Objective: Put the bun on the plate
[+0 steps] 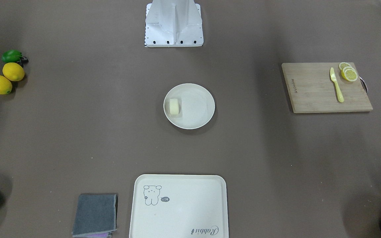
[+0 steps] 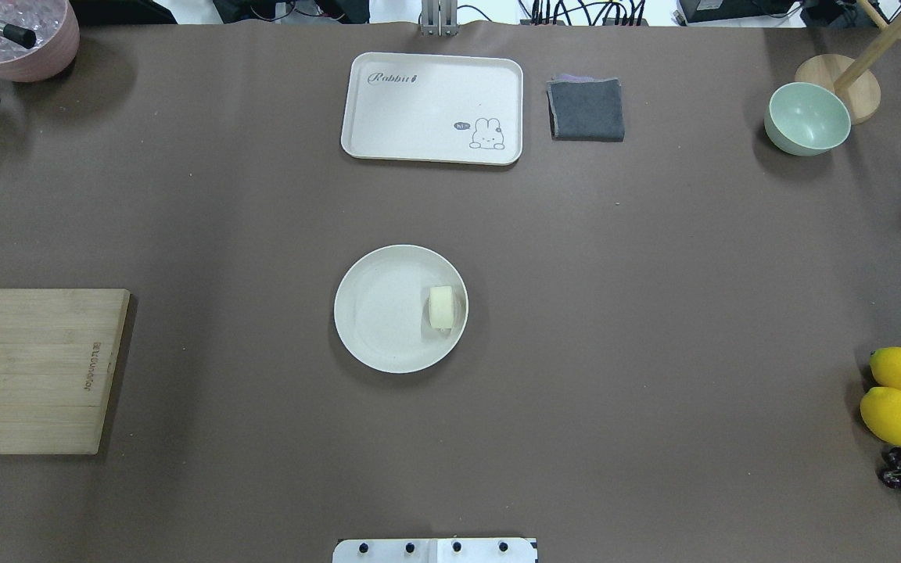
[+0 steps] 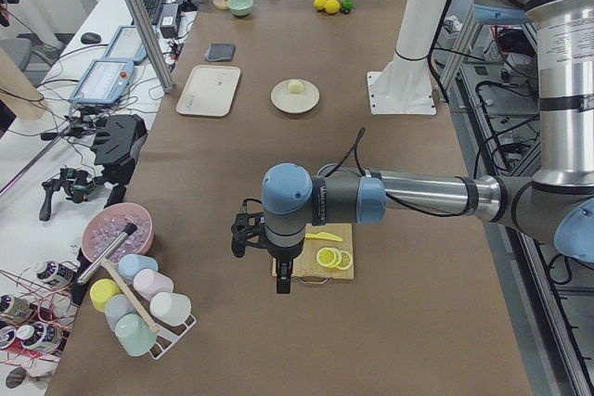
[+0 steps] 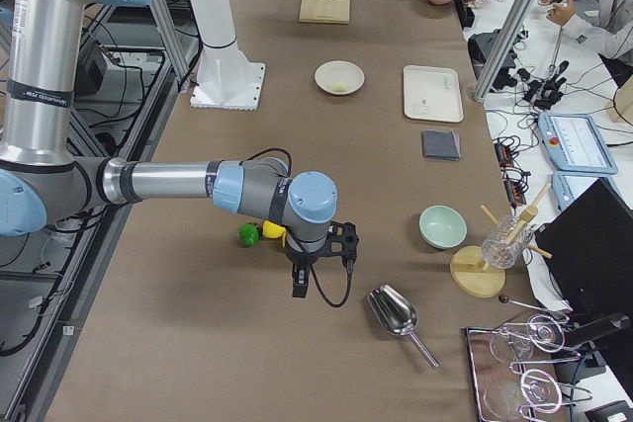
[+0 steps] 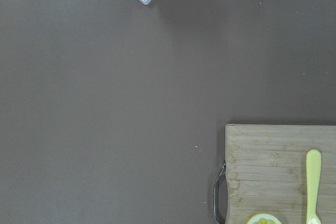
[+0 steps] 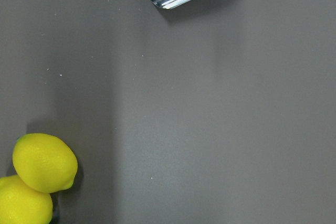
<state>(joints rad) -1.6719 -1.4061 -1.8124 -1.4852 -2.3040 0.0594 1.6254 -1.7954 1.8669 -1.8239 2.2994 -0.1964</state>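
Left gripper (image 3: 281, 277), right gripper (image 4: 299, 284): each hangs over one end of the table (image 2: 654, 274); spread or pressed together, cannot tell. Plate (image 2: 380, 313), centre: holds the bun (image 2: 441, 306) at 3 o'clock in the overhead view, just inside the rim.

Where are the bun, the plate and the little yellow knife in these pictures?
bun (image 2: 441, 306), overhead view, middle of its top.
plate (image 2: 380, 313), overhead view, bare inner surface.
yellow knife (image 1: 336, 86), front-facing view, middle of its length.

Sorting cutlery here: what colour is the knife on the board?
Pale yellow; the knife shows best in the front-facing view.
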